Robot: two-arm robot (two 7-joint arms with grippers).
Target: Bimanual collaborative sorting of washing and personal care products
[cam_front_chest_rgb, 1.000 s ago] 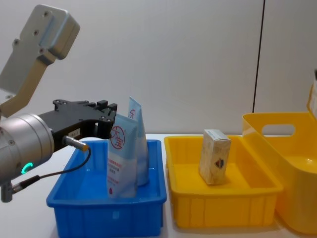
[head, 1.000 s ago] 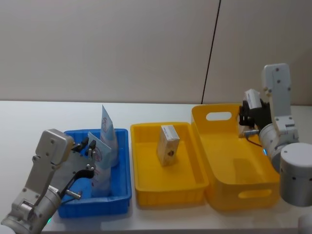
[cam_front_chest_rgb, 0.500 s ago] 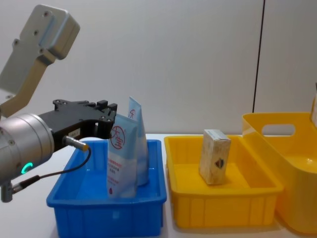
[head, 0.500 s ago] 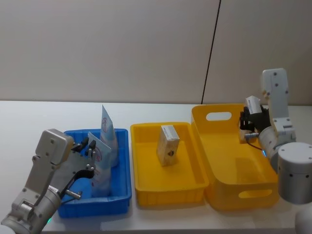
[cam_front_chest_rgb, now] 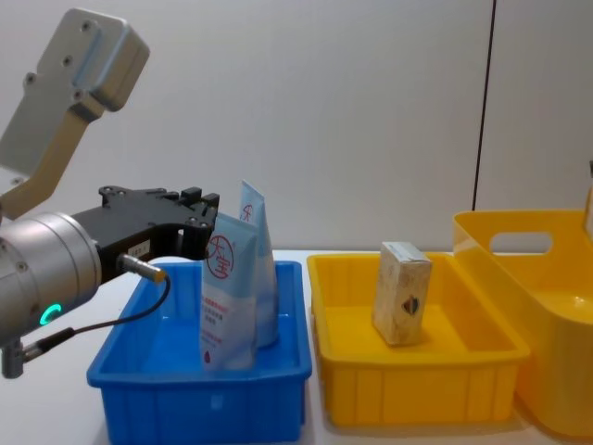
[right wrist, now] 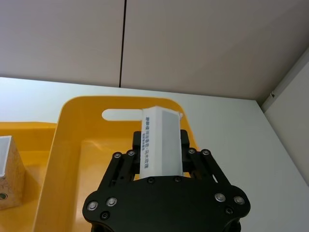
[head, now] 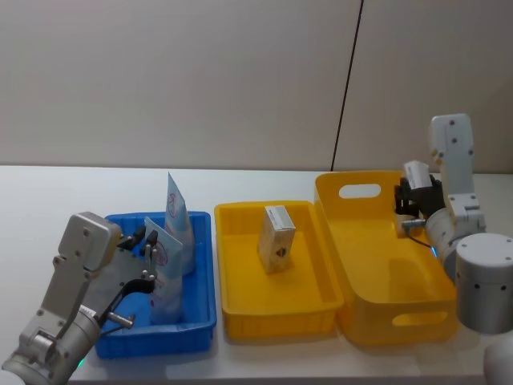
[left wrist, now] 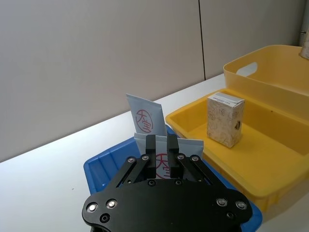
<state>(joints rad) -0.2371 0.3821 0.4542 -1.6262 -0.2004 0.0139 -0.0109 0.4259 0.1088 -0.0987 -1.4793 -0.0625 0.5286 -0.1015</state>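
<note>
Above the right yellow basket (head: 377, 273), the right tool (head: 410, 191) gripped a white carton (head: 415, 173), best lowered inside before release, while the left tool (head: 148, 245) pinched the nearer light-blue pouch (head: 166, 277) in the blue bin (head: 160, 341).

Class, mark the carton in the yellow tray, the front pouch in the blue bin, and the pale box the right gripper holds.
carton (head: 276, 238): head view, its front face.
front pouch (cam_front_chest_rgb: 227, 306): chest view, below its red logo.
pale box (right wrist: 161, 142): right wrist view, its broad face.
</note>
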